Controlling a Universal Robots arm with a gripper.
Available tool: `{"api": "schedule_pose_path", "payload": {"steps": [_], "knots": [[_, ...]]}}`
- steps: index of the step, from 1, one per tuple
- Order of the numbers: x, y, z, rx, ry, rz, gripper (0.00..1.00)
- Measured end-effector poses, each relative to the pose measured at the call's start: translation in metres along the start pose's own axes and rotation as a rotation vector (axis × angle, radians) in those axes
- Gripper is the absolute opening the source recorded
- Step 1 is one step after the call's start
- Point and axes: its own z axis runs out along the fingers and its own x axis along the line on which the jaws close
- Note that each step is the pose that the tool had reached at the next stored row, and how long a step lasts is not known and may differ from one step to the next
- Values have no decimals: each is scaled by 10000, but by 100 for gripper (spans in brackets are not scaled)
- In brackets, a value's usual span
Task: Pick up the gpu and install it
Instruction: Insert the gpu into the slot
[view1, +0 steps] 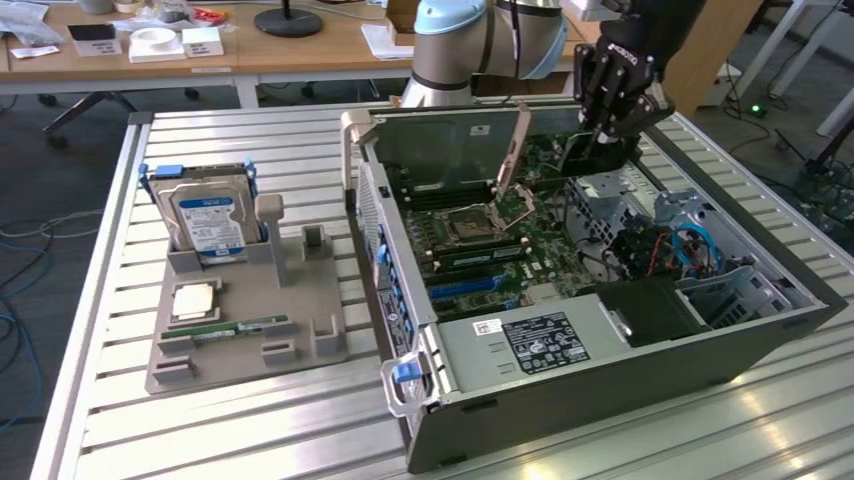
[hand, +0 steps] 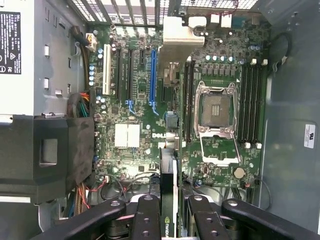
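Open case (view1: 601, 380) fills the exterior frame's centre-right, on the tabletop (view1: 267, 420). Motherboard (hand: 130, 135) exposed. Pickup done: gpu (hand: 168, 195) hangs over the board, upper right of exterior frame, my tool (view1: 597, 140) clamped on it. I judge it unseated; install outstanding.

Soft, even room light here, pale glare streaking the table (view1: 721, 430) slats on the exterior view's right, case (view1: 601, 400) interior in shade. Wrist view: board (hand: 135, 135) evenly lit, grille (hand: 125, 10) blown white, gpu (hand: 168, 175) and gripper (hand: 170, 212) dark, perhaps backlit.
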Motion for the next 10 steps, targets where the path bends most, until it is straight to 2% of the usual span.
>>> {"api": "schedule_pose_path", "payload": {"steps": [1,2,10], "knots": [[0,2,1,-1,13,0,26],[1,20,38,-2,83,0,26],[1,57,121,-1,105,-1,26]]}}
